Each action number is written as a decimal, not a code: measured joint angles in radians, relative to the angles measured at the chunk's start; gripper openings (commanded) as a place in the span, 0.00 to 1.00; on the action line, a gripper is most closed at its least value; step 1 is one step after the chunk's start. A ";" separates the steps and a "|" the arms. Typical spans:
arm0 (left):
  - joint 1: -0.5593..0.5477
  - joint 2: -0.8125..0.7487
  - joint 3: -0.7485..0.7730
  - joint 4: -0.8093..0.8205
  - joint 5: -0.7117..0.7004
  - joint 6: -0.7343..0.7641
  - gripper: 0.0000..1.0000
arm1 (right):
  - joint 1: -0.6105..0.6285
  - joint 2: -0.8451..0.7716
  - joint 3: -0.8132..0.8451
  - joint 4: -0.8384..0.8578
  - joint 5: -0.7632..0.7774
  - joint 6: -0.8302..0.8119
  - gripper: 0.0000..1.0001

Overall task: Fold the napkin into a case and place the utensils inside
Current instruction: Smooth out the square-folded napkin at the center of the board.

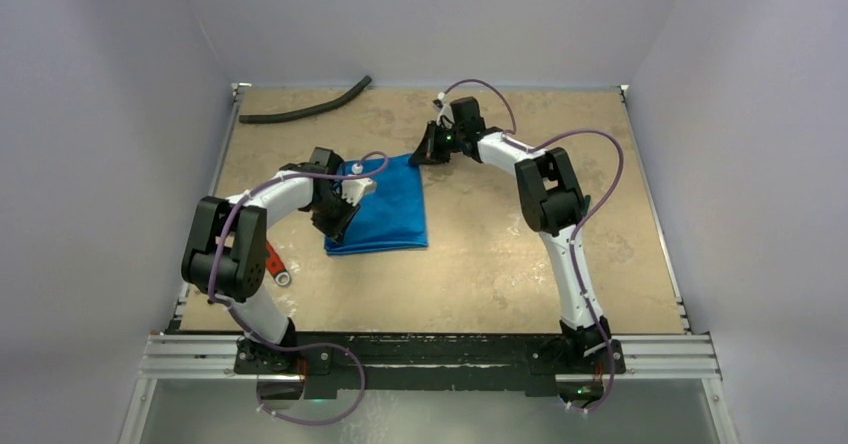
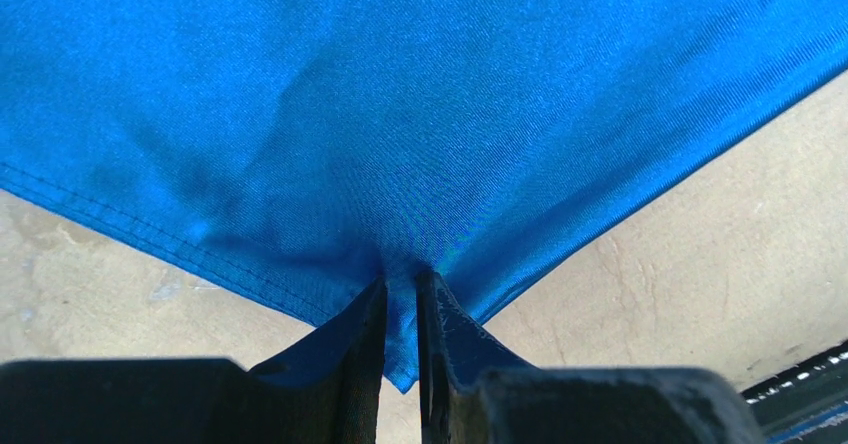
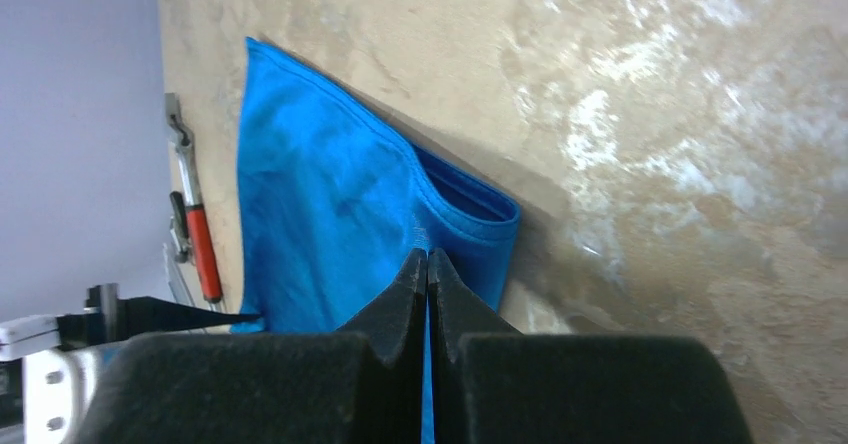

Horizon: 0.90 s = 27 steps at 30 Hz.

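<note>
Pinching the napkin (image 1: 395,214) from both sides: left gripper (image 2: 402,282) nips a corner on its left edge, right gripper (image 3: 428,259) clamps tight on its far-right corner.

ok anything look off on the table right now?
Yes. The shiny blue satin napkin is folded askew: in the right wrist view its top layer sits back from the lower hem. A red-handled silver wrench and a long black hose also lie about as stray clutter.

napkin (image 2: 400,114) — shiny woven cloth | table (image 3: 700,114) — glossy mottled stone-look | hose (image 1: 305,111) — matt black
</note>
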 measured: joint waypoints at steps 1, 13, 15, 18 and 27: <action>0.000 -0.001 0.000 0.003 -0.010 0.002 0.16 | -0.001 0.000 -0.010 0.004 0.005 0.000 0.00; 0.000 -0.006 0.001 0.063 -0.150 0.071 0.20 | -0.033 -0.184 -0.362 0.126 0.113 0.040 0.00; 0.000 -0.006 0.005 0.059 -0.156 0.078 0.24 | -0.041 -0.231 -0.438 0.141 0.143 0.048 0.00; 0.000 -0.005 0.032 0.027 -0.149 0.081 0.36 | -0.051 -0.272 -0.495 0.156 0.170 0.053 0.00; 0.029 0.006 0.306 -0.148 -0.032 0.078 0.62 | -0.055 -0.339 -0.521 0.154 0.227 0.051 0.09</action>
